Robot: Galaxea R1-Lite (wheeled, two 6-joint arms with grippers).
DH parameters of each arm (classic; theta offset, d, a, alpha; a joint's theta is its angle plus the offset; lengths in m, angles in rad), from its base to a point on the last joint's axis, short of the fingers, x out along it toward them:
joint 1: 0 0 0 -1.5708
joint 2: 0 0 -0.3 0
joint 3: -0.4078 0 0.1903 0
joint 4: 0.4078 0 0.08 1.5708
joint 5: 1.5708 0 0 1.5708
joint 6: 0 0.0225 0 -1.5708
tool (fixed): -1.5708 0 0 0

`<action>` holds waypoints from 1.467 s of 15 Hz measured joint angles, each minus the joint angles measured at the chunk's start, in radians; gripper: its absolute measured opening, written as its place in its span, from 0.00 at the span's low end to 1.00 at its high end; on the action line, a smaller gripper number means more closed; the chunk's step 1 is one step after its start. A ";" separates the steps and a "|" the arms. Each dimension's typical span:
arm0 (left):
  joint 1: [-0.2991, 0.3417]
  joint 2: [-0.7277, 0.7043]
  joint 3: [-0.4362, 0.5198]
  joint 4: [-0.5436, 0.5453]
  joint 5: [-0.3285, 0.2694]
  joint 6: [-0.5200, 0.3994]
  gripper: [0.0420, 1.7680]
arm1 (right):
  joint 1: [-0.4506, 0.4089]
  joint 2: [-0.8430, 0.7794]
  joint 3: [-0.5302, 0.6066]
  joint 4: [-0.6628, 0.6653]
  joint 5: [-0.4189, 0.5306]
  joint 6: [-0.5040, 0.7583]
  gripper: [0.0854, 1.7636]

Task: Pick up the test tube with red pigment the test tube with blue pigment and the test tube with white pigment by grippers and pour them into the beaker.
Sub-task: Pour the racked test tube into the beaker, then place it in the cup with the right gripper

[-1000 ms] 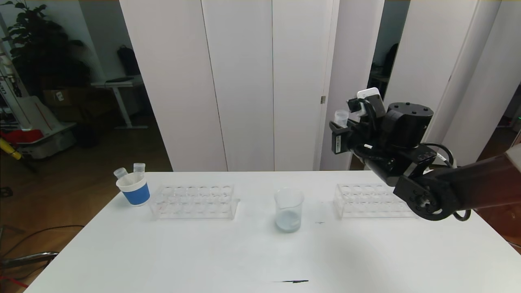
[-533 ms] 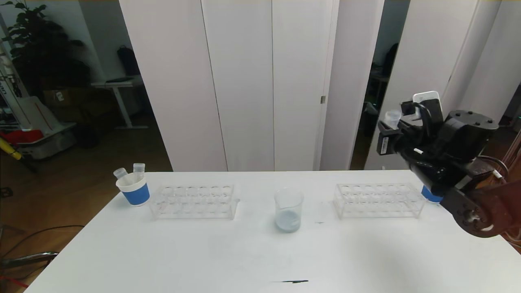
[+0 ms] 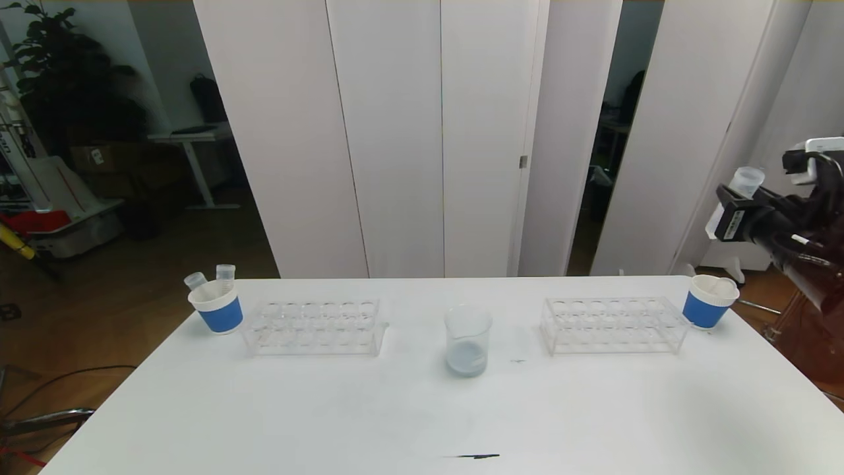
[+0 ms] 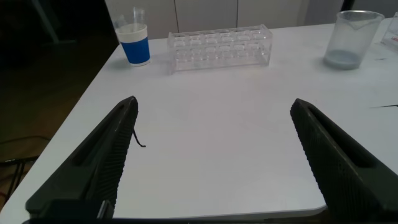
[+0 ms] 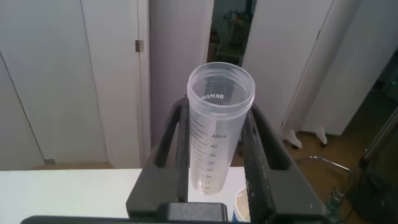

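One tube, "BKMAM", 45ml marks, pinched in right end effector; left end effector spread.

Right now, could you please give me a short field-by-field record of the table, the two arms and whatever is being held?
right end effector: shut on a clear graduated plastic tube, upright, mouth open, looks empty; raised off the table's right edge above the right blue-banded white paper cup
left end effector: open, low over the near white table
clear glass beaker: table centre, pale bluish contents at the bottom
clear plastic racks: left rack, right rack, either side of the beaker
left blue-banded paper cup: holds two clear tubes
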 joint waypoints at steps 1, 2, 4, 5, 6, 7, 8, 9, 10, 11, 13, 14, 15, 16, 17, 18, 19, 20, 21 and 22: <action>0.000 0.000 0.000 0.000 0.000 0.000 0.99 | -0.019 -0.006 -0.002 0.000 0.015 0.019 0.29; 0.000 0.000 0.000 0.000 0.000 0.000 0.99 | -0.037 -0.010 -0.003 0.000 0.030 0.030 0.29; 0.000 0.000 0.000 0.000 0.000 0.000 0.99 | -0.075 -0.013 0.003 0.000 0.065 0.065 0.29; 0.000 0.000 0.000 0.000 0.000 0.000 0.99 | -0.106 -0.011 0.003 0.000 0.085 0.079 0.29; 0.000 0.000 0.000 0.000 0.000 0.000 0.99 | -0.141 -0.005 -0.002 -0.001 0.109 0.085 0.29; 0.000 0.000 0.000 0.000 0.000 0.000 0.99 | -0.176 0.005 -0.011 -0.001 0.131 0.091 0.29; 0.000 0.000 0.000 0.000 0.000 0.000 0.99 | -0.209 0.021 -0.027 -0.002 0.144 0.106 0.29; 0.000 0.000 0.000 0.000 0.000 0.000 0.99 | -0.231 0.040 -0.046 -0.002 0.149 0.121 0.29; 0.000 0.000 0.000 0.000 0.000 0.000 0.99 | -0.248 0.061 -0.070 -0.004 0.151 0.130 0.29; 0.000 0.000 0.000 0.000 0.000 0.000 0.99 | -0.265 0.088 -0.094 -0.007 0.154 0.132 0.29; 0.000 0.000 0.000 0.000 0.000 0.000 0.99 | -0.288 0.143 -0.138 -0.024 0.155 0.137 0.29; 0.000 0.000 0.000 0.000 0.000 0.000 0.99 | -0.297 0.172 -0.160 -0.028 0.157 0.137 0.29; 0.000 0.000 0.000 0.000 0.000 0.000 0.99 | -0.304 0.196 -0.171 -0.029 0.160 0.134 0.29; 0.000 0.000 0.000 0.000 0.000 0.000 0.99 | -0.308 0.220 -0.180 -0.031 0.160 0.132 0.29; 0.000 0.000 0.000 0.000 0.000 0.000 0.99 | -0.310 0.248 -0.191 -0.044 0.160 0.129 0.29; 0.000 0.000 0.000 0.000 0.000 0.000 0.99 | -0.311 0.275 -0.203 -0.066 0.160 0.118 0.29; 0.000 0.000 0.000 0.000 0.000 0.000 0.99 | -0.312 0.307 -0.217 -0.089 0.157 0.082 0.29; 0.000 0.000 0.000 0.000 0.000 0.000 0.99 | -0.312 0.344 -0.231 -0.120 0.153 0.024 0.29; 0.000 0.000 0.000 0.000 0.000 0.000 0.99 | -0.311 0.380 -0.241 -0.157 0.152 -0.010 0.29; 0.000 0.000 0.000 0.000 0.000 0.000 0.99 | -0.309 0.413 -0.247 -0.197 0.150 -0.018 0.29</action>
